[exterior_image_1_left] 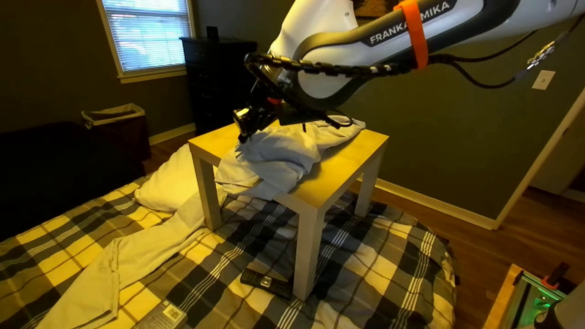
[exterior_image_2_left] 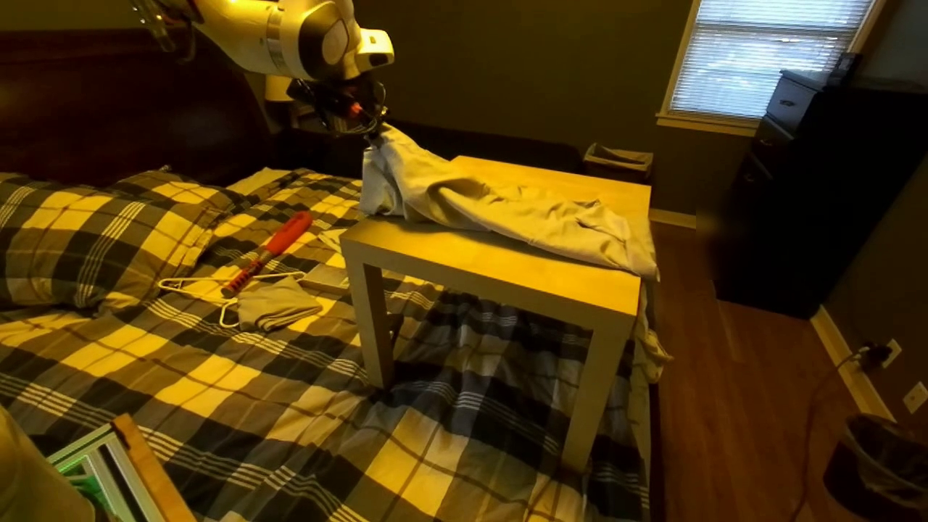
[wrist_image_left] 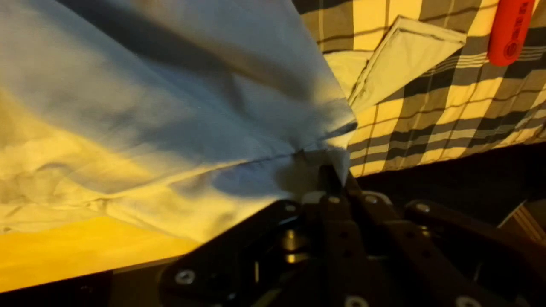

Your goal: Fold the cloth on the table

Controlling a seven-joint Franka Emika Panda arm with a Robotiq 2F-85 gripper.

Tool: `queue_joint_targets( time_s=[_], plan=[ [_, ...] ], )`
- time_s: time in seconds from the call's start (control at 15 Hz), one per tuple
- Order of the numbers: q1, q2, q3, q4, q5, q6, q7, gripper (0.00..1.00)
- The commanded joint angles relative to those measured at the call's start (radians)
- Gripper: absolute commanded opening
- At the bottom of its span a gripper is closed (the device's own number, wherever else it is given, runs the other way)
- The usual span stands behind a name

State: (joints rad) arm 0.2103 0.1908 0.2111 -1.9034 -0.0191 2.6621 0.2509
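The pale grey-white cloth (exterior_image_1_left: 283,148) lies bunched and wrinkled across the yellow-topped table (exterior_image_1_left: 349,160). In an exterior view the cloth (exterior_image_2_left: 507,210) stretches over the table (exterior_image_2_left: 565,283) and its near end is lifted off the top. My gripper (exterior_image_2_left: 375,136) pinches that raised end above the table's edge; it also shows in the other exterior view (exterior_image_1_left: 243,136). In the wrist view my gripper (wrist_image_left: 343,177) is shut on a corner of the cloth (wrist_image_left: 192,98), with the fabric between dark fingertips. The table's edge (wrist_image_left: 85,245) shows below. Part of the cloth hangs over the table's side.
The table stands on a bed with a plaid blanket (exterior_image_1_left: 406,256). A cream pillow-like bundle (exterior_image_1_left: 171,183) and a long pale fabric strip (exterior_image_1_left: 141,256) lie beside it. A remote (exterior_image_1_left: 266,282) is by one leg. A red-handled tool (exterior_image_2_left: 268,254) and hanger (exterior_image_2_left: 190,290) lie on the bed.
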Motion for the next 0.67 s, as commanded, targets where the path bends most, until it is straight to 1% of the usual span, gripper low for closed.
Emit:
queue_joint_targets(
  time_s=[0.0,0.13,0.27,0.4,0.53,0.6],
  plan=[
    [0.054,0.118,-0.059,0.045,-0.15,0.229,0.124,0.0],
    [0.107,0.183,-0.141,0.068,-0.27,0.373,0.207,0.0],
    [0.181,0.251,-0.253,0.103,-0.356,0.498,0.268,0.0],
    [0.266,0.322,-0.378,0.146,-0.376,0.604,0.297,0.0],
    [0.321,0.38,-0.454,0.169,-0.339,0.672,0.28,0.0],
    [0.341,0.4,-0.477,0.174,-0.325,0.688,0.271,0.0]
  ],
)
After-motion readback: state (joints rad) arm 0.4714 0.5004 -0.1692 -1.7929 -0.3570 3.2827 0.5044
